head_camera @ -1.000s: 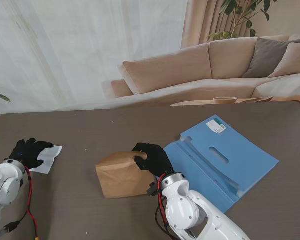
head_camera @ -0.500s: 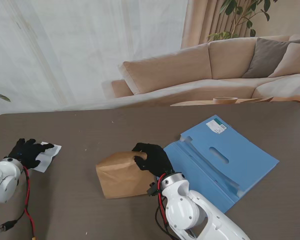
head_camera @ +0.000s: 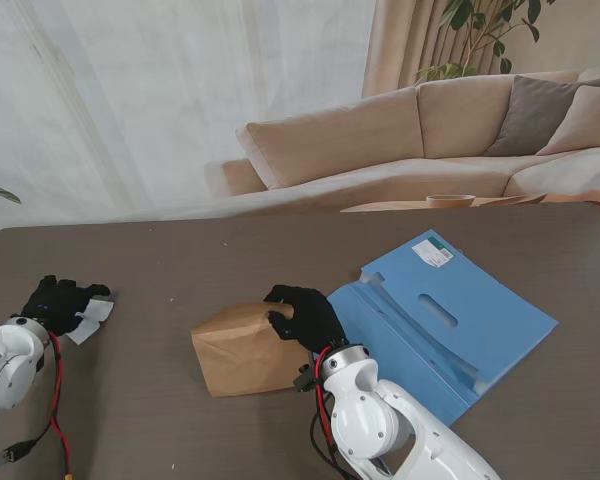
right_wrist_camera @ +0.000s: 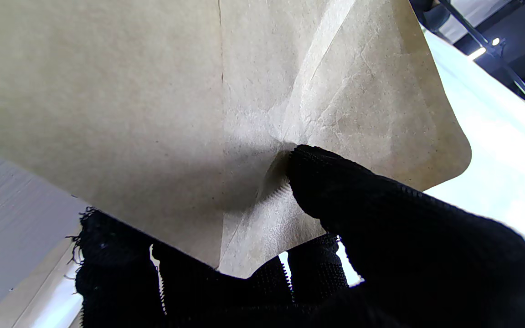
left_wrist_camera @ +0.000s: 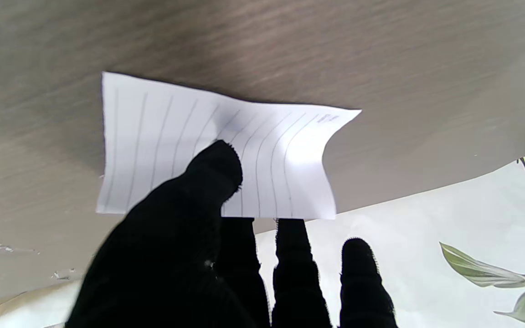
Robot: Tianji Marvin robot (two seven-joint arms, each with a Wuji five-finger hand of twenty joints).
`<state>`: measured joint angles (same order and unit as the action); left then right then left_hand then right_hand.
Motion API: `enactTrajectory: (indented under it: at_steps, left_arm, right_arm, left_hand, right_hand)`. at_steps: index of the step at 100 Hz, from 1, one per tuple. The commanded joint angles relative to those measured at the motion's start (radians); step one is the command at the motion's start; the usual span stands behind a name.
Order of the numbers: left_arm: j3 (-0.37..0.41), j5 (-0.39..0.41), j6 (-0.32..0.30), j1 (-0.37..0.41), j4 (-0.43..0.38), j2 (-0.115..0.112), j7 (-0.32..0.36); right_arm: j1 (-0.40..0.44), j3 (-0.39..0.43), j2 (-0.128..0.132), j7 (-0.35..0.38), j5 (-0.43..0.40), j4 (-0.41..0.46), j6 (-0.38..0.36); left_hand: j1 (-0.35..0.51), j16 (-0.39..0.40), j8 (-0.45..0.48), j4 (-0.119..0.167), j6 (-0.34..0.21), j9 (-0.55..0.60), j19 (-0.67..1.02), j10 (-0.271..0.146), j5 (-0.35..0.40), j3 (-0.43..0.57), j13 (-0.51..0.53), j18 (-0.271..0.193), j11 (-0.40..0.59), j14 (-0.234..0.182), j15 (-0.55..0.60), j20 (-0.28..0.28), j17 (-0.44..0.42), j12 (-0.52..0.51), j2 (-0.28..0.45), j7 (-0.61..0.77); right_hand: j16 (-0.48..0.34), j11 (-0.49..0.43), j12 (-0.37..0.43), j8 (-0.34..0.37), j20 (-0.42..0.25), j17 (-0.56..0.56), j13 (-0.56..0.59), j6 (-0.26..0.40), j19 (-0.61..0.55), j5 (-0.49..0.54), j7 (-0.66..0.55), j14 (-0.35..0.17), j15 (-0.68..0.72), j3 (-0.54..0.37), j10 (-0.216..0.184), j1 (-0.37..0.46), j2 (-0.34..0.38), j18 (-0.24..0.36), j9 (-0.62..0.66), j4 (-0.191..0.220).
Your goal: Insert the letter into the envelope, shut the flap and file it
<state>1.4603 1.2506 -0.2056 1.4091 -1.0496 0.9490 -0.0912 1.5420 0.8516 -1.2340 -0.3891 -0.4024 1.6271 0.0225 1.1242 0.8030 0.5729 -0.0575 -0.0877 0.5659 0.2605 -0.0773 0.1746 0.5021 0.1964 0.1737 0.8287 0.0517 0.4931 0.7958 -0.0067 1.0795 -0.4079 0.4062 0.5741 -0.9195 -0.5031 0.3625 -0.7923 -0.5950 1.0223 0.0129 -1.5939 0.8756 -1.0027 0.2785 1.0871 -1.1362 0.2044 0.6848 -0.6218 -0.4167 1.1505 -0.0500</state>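
Observation:
A white lined letter (head_camera: 90,317) (left_wrist_camera: 217,150) lies in my still open left hand (head_camera: 58,302) (left_wrist_camera: 208,255) at the table's left edge, thumb on one face and fingers behind it; it is slightly curled. A brown paper envelope (head_camera: 242,350) (right_wrist_camera: 189,114) stands tilted up in the middle of the table, held by my right hand (head_camera: 302,316) (right_wrist_camera: 358,237), whose thumb presses its crumpled face while the fingers sit behind. An open blue file folder (head_camera: 445,320) lies to the right of the envelope.
The dark wood-grain table (head_camera: 280,260) extends between the two hands. Beyond its far edge are a beige sofa (head_camera: 430,140), a curtain and a plant. Red cables hang along my left arm (head_camera: 10,370).
My left hand has drawn the letter leftward and nearer to me, and it shows narrower in the stand view. The right hand and the envelope have stayed put.

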Motion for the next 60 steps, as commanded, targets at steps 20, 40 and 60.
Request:
enactTrajectory:
  at_steps: [20,40,60]
  left_arm:
    - [0.045,-0.004,-0.029,0.039,-0.050,0.017,-0.004]
    - [0.072,-0.009,-0.036,0.057,-0.088,0.023,0.006]
    - [0.091,-0.029,-0.046,0.068,-0.110,0.029,0.017]
  right_arm:
    - [0.003,-0.004,-0.006,0.013,0.002,0.003,0.001]
    - [0.004,-0.004,-0.006,0.011,0.002,0.004,0.000]
    - [0.009,-0.001,-0.006,0.010,0.002,0.006,0.000]
  left_hand:
    - [0.022,0.015,0.057,-0.026,0.093,0.080,0.013,0.070,0.198,-0.113,0.038,0.056,-0.036,0.037,0.066,0.032,-0.001,0.017,0.020,0.244]
    - [0.048,-0.001,0.158,-0.017,0.056,0.160,0.020,0.115,0.405,-0.179,0.069,0.073,-0.133,0.065,0.064,0.043,0.016,0.012,0.076,0.509]
    - [0.027,-0.027,0.067,-0.013,0.078,0.220,0.010,0.163,0.499,-0.214,0.087,0.085,-0.228,0.088,0.043,0.044,0.023,-0.012,0.107,0.449]
  right_hand:
    - [0.016,-0.024,-0.003,0.012,-0.015,0.001,0.022,0.022,-0.053,0.046,-0.030,0.021,0.019,-0.028,0.005,0.019,-0.014,-0.006,0.035,-0.026]
    - [0.015,-0.023,-0.002,0.012,-0.015,0.001,0.022,0.021,-0.053,0.047,-0.031,0.021,0.019,-0.028,0.004,0.019,-0.014,-0.006,0.035,-0.026]
    - [0.015,-0.023,-0.001,0.012,-0.015,0.001,0.022,0.021,-0.053,0.046,-0.031,0.022,0.018,-0.029,0.004,0.018,-0.014,-0.006,0.034,-0.026]
